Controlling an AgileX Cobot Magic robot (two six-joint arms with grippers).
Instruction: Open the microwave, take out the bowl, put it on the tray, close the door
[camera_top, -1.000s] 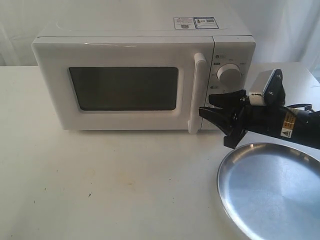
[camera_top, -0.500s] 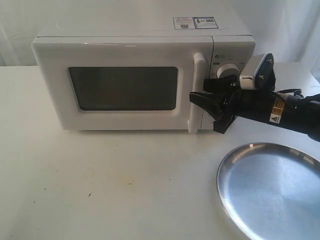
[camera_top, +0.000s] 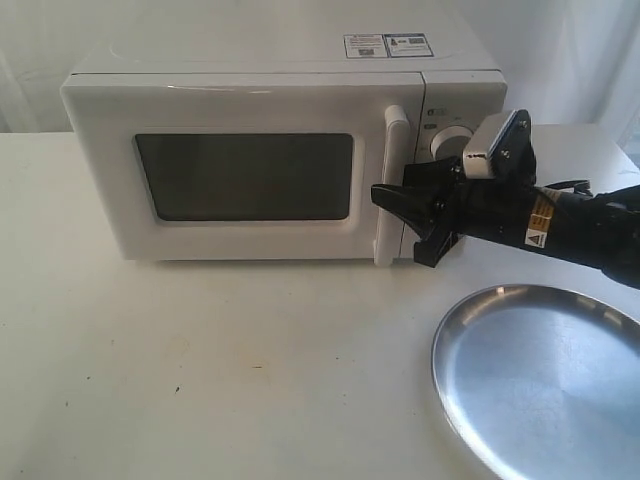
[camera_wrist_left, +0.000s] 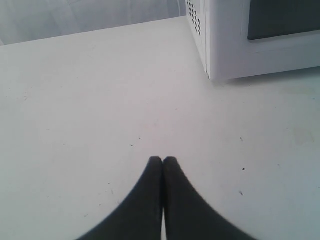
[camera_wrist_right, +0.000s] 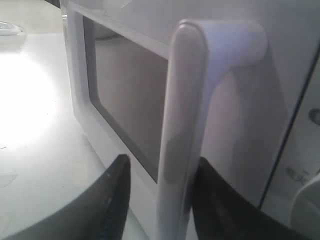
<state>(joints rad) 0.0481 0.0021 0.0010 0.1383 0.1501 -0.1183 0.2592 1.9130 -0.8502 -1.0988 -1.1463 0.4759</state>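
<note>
Moved leftward from beside the knob (camera_top: 452, 146) within the past second, the right tool (camera_top: 398, 222) now straddles the handle (camera_top: 392, 170) of the door (camera_top: 100, 180), jaws closed with one finger on each side of the bar and gripping it. The door sits flush against the microwave (camera_top: 270, 60), at the back of the white tabletop (camera_top: 200, 380). The tray (camera_top: 540, 380) lies on the tabletop near the front right, below the right arm. The left tool (camera_wrist_left: 162, 162), fingers pressed together, hangs over bare tabletop near the microwave's corner.
</note>
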